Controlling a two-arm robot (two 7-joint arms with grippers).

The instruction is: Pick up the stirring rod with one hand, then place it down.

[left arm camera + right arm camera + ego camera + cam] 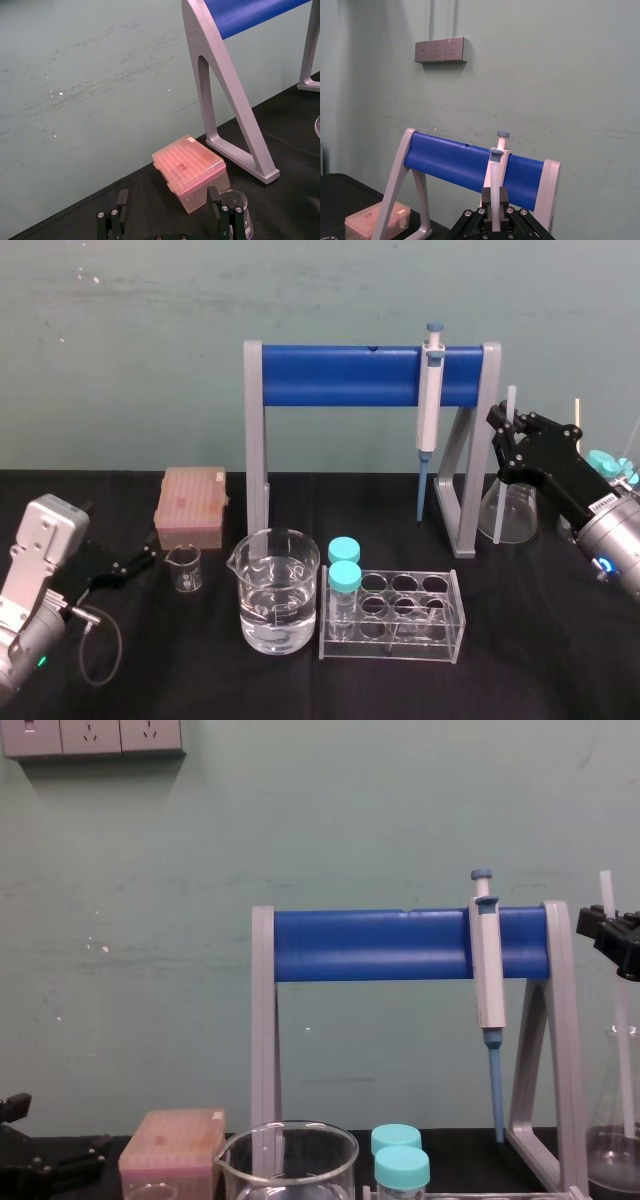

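The stirring rod (pixel 511 400) is a thin translucent white rod standing nearly upright at the right end of the stand. My right gripper (pixel 507 435) is shut on its upper part. In the chest view the stirring rod (pixel 608 895) runs down from the right gripper (pixel 618 942) into a glass flask (pixel 610 1150). In the right wrist view the stirring rod (pixel 495 180) rises from between the jaws of the right gripper (pixel 495 212). My left gripper (pixel 140 562) rests low at the left by the small beaker. In its wrist view the left gripper (pixel 167 195) is open and holds nothing.
A grey-and-blue pipette (pixel 430 410) hangs on the blue-barred stand (pixel 340 375). In front are a large beaker of water (pixel 275 590), a small beaker (pixel 184 568), a pink tip box (pixel 190 505) and a clear tube rack (pixel 400 615) with two teal-capped tubes (pixel 344 565). The flask (pixel 505 515) stands by the stand's right leg.
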